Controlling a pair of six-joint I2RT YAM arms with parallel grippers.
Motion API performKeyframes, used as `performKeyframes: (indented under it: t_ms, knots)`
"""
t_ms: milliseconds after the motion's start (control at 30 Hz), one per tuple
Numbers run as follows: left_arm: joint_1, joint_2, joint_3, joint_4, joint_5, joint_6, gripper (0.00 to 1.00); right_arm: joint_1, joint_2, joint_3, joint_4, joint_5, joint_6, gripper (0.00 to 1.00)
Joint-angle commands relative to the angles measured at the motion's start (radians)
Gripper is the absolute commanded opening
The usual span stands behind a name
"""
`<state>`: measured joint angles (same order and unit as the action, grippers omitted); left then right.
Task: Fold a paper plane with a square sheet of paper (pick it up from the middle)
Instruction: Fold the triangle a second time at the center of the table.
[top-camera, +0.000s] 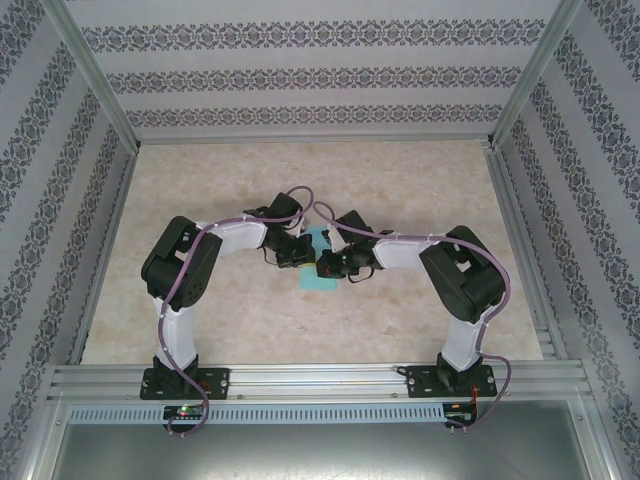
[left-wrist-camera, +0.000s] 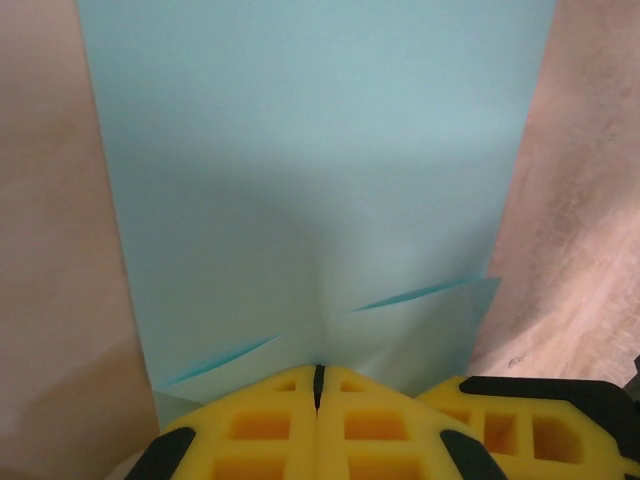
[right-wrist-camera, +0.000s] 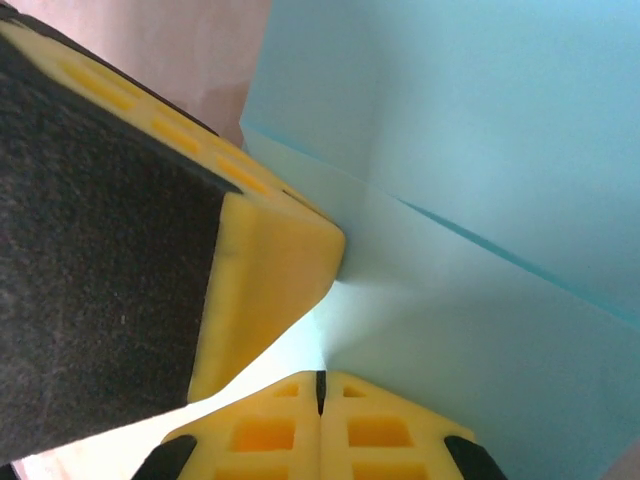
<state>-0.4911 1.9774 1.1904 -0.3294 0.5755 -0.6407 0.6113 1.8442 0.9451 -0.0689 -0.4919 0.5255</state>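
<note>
Square sheet of paper (top-camera: 316, 278): turquoise, partly folded into a narrow strip. Lies flat at the centre of the table (top-camera: 420, 190), long axis 12 to 6 o'clock in the top view. Stretches toward 12 o'clock from the fingertips in the left wrist view.
Left gripper (top-camera: 297, 256): clenched, tips down on the sheet's 9 o'clock side.
Right gripper (top-camera: 326, 266): clenched, tips down on the 3 o'clock side, just beside the left's.
Nearness: equal, both touching.
Nipped fold between either jaws: cannot tell.
Next move, by judgement: turns on the centre line between the two.

Overhead view high behind, facing down onto table (top-camera: 300, 180), both wrist views close-up, sharing the paper (left-wrist-camera: 320, 180)
</note>
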Motion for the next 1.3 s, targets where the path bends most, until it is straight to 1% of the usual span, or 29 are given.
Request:
performKeyframes:
  t_ms: [0,267,400,500,633,700,733,767,867,933,1000,1067,1200,1267]
  knots:
    - [0.002,0.091,-0.072,-0.134,-0.157,-0.011,0.00,0.002,0.019,-0.032,-0.014,0.015,0.005,0.00]
    - [0.006,0.093,-0.069,-0.146,-0.183,-0.004,0.00,-0.013,-0.121,-0.235,-0.030,0.001,-0.001,0.00]
    - [0.007,0.089,-0.065,-0.146,-0.177,0.002,0.00,-0.017,-0.209,-0.304,-0.083,0.014,-0.001,0.00]
    - [0.008,0.074,-0.079,-0.103,-0.144,-0.006,0.00,-0.031,-0.289,-0.302,-0.139,0.063,0.015,0.00]
    - [0.007,0.032,-0.080,-0.029,-0.066,-0.003,0.00,-0.035,-0.395,-0.234,-0.148,0.157,0.086,0.00]
    - [0.007,-0.002,-0.066,-0.007,-0.042,0.000,0.05,-0.040,-0.407,-0.202,-0.130,0.214,0.134,0.02]
    - [0.007,-0.020,-0.057,0.007,-0.034,-0.003,0.11,-0.047,-0.405,-0.192,-0.108,0.238,0.167,0.05]
    - [0.008,-0.041,-0.046,0.017,-0.023,-0.006,0.16,-0.058,-0.394,-0.184,-0.078,0.245,0.200,0.13]
    - [0.009,-0.097,-0.018,0.042,-0.012,-0.027,0.32,-0.082,-0.346,-0.164,0.023,0.208,0.254,0.35]
    - [0.017,-0.132,-0.013,0.054,-0.019,-0.045,0.41,-0.089,-0.314,-0.146,0.063,0.197,0.264,0.43]
    - [0.033,-0.170,-0.022,0.064,-0.037,-0.067,0.47,-0.093,-0.281,-0.127,0.072,0.196,0.264,0.48]
    - [0.054,-0.209,-0.042,0.065,-0.056,-0.077,0.53,-0.103,-0.239,-0.115,0.111,0.159,0.261,0.50]
    - [0.100,-0.270,-0.103,0.075,-0.087,-0.093,0.63,-0.116,-0.159,-0.079,0.149,0.086,0.229,0.53]
    - [0.119,-0.288,-0.138,0.098,-0.076,-0.097,0.69,-0.117,-0.121,-0.054,0.159,0.043,0.180,0.53]
